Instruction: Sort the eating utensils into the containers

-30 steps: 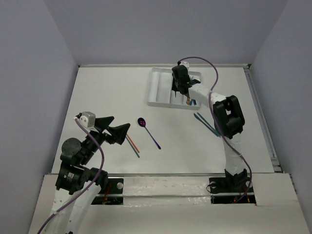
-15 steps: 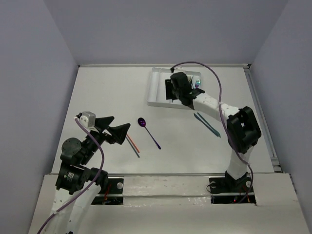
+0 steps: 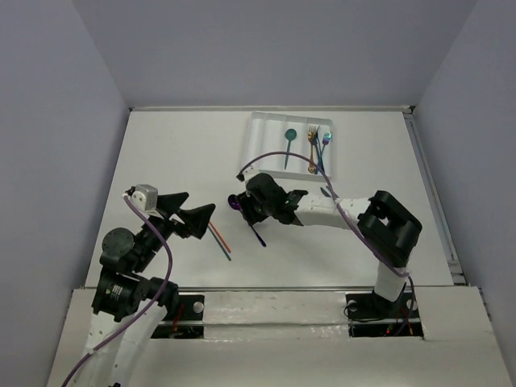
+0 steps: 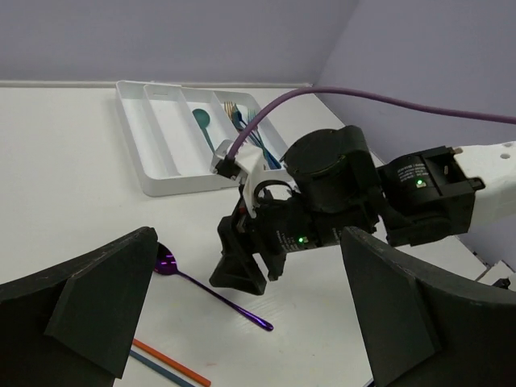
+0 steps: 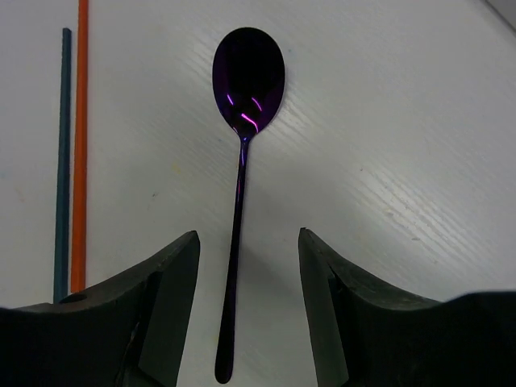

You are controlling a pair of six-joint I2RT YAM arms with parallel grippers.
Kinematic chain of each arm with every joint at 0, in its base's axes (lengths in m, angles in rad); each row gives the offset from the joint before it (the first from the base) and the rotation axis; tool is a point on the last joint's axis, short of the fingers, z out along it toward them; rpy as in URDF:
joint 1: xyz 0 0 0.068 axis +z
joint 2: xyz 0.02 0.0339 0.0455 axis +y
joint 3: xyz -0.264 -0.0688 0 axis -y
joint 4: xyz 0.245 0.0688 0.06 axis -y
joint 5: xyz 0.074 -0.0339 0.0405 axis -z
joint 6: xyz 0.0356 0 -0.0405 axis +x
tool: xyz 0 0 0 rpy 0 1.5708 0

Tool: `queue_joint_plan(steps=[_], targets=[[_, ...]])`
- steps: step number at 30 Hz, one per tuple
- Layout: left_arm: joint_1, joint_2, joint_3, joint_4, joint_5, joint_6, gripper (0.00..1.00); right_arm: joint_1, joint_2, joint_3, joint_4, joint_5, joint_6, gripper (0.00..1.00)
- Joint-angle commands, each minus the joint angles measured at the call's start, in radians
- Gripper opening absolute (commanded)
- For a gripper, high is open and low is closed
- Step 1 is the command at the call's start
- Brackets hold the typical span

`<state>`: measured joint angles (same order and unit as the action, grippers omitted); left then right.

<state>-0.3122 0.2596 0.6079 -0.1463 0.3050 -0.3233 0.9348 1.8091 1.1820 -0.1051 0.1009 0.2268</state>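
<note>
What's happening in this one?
The right arm is sorting utensils into a white tray. The right gripper is open and low over the table, its fingers on either side of the handle of the purple spoon, not closed on it. The left gripper is open and empty, near the orange and teal chopsticks. The tray already holds a teal spoon, a gold fork and at least one more piece.
</note>
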Motion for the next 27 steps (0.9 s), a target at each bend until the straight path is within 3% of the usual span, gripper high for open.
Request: queue_joint_plan(steps=[1,9,11,12,13,16,22,27], targets=[[-0.001,0.004,-0.008,0.05,-0.004,0.006,0.99,0.047,0.09,0.051,-0.002,0.04,-0.017,0.58],[-0.001,0.001,-0.01,0.05,-0.003,0.006,0.99,0.093,0.236,0.165,-0.09,0.157,0.0,0.43],[-0.001,-0.002,-0.01,0.051,-0.003,0.007,0.99,0.093,0.251,0.173,-0.097,0.161,0.015,0.34],[-0.001,-0.002,-0.01,0.05,-0.004,0.006,0.99,0.093,0.253,0.174,-0.099,0.163,0.02,0.19],[-0.001,-0.002,-0.01,0.051,-0.003,0.006,0.99,0.093,0.256,0.174,-0.099,0.164,0.026,0.13],[-0.001,-0.005,-0.01,0.051,-0.003,0.006,0.99,0.093,0.251,0.169,-0.091,0.18,0.052,0.0],[-0.001,-0.016,-0.01,0.05,-0.004,0.006,0.99,0.093,0.181,0.174,-0.053,0.238,0.06,0.0],[-0.001,-0.023,-0.01,0.05,-0.004,0.006,0.99,0.019,0.092,0.215,-0.021,0.273,0.063,0.0]])
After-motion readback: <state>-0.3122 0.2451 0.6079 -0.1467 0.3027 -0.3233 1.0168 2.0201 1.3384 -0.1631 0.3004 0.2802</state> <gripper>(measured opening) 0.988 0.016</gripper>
